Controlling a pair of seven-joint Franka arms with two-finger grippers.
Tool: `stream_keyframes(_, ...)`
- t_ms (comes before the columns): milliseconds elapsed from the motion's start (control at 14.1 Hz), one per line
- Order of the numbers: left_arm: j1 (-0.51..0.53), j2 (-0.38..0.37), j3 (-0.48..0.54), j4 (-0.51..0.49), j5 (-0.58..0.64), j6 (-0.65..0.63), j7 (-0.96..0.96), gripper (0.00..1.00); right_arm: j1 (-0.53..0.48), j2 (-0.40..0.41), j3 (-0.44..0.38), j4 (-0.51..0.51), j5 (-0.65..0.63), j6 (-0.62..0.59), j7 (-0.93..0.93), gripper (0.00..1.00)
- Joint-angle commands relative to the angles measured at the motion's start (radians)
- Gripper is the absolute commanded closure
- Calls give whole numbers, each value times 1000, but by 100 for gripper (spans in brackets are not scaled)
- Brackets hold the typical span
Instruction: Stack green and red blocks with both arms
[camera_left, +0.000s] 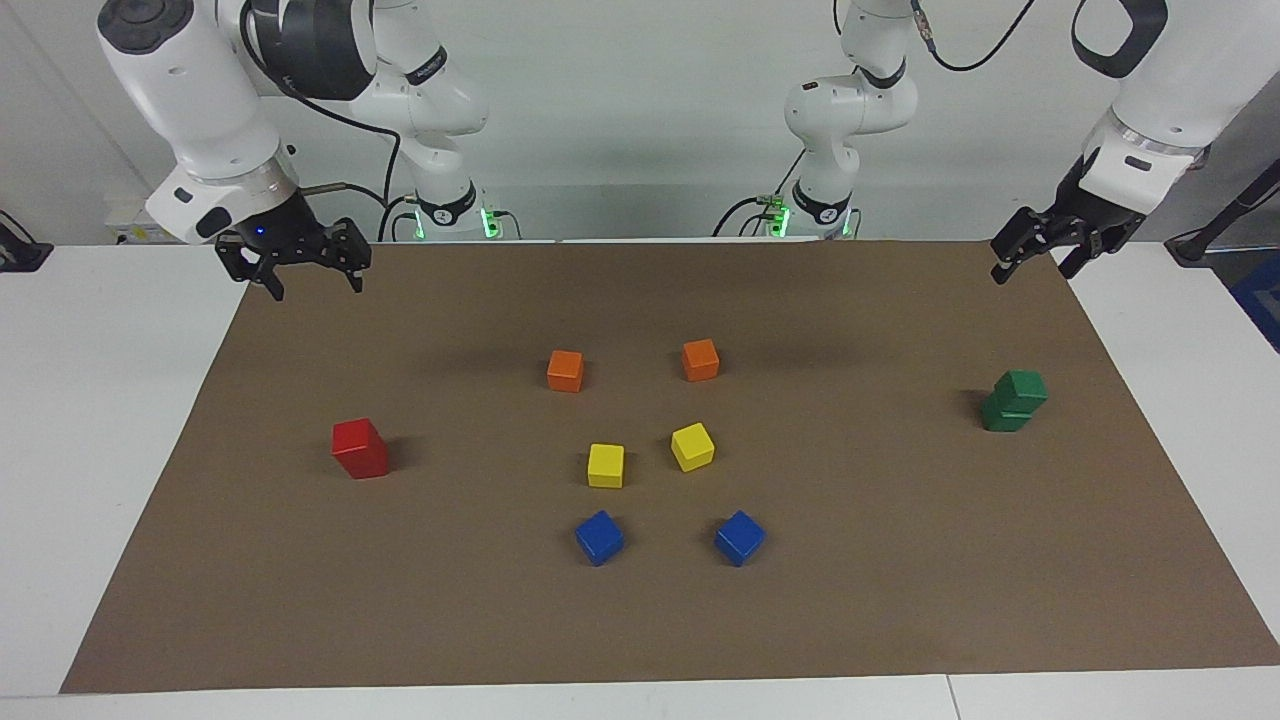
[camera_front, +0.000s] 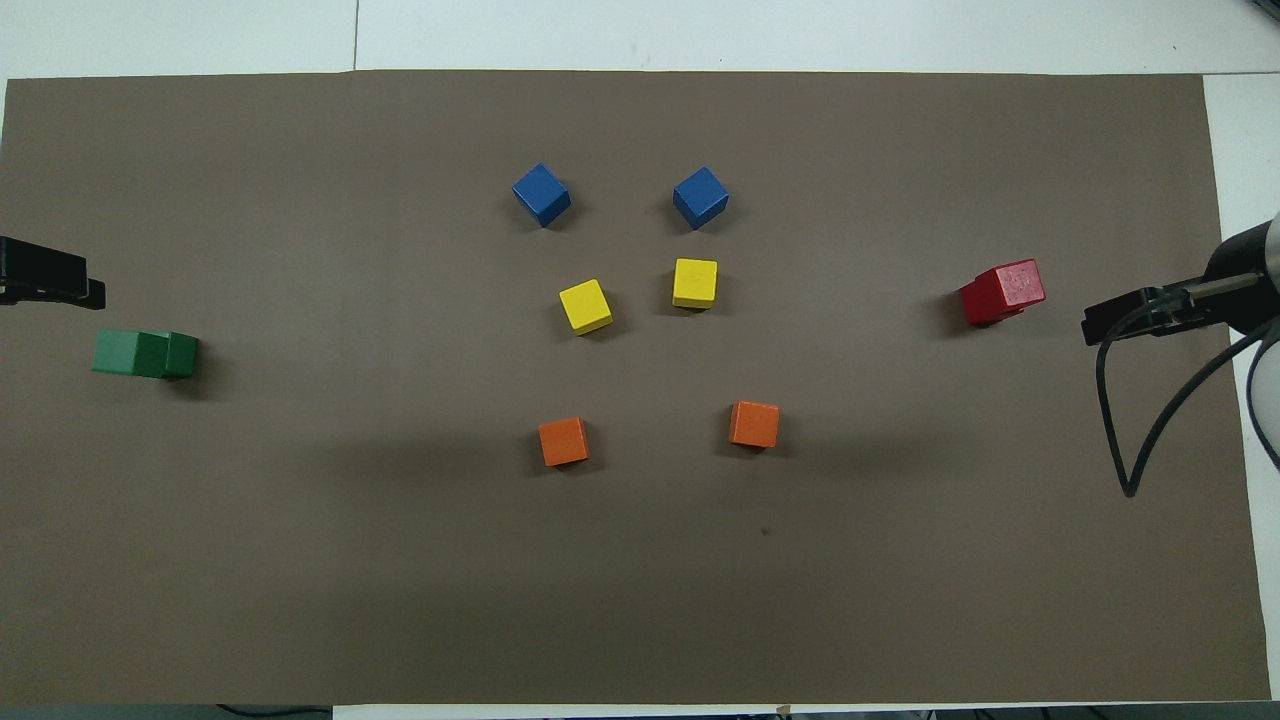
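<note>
Two red blocks (camera_left: 360, 448) (camera_front: 1003, 292) stand stacked toward the right arm's end of the mat. At the left arm's end, two green blocks (camera_left: 1013, 400) (camera_front: 145, 353) form a second stack, the upper one turned slightly on the lower. My right gripper (camera_left: 315, 288) (camera_front: 1100, 325) hangs open and empty, high over its own end of the mat, apart from the red stack. High over its own end of the mat, my left gripper (camera_left: 1030, 272) (camera_front: 85, 290) is open and empty too, apart from the green stack.
In the middle of the brown mat (camera_left: 900, 560) lie three pairs of cubes: orange (camera_left: 565, 370) (camera_left: 700, 359) nearest the robots, then yellow (camera_left: 605, 465) (camera_left: 692, 446), then blue (camera_left: 599, 537) (camera_left: 739, 537). White table surrounds the mat.
</note>
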Motion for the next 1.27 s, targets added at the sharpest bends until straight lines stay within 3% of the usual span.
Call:
stream_keyframes(0,-20,-27,12,-32,25,31,-8,0,-6,8,7,35,5,-32,19,0)
stream_keyframes(1204,-18,-21,11,-25,61,37,4,0,-7,3,7,23,11,-37,34,0)
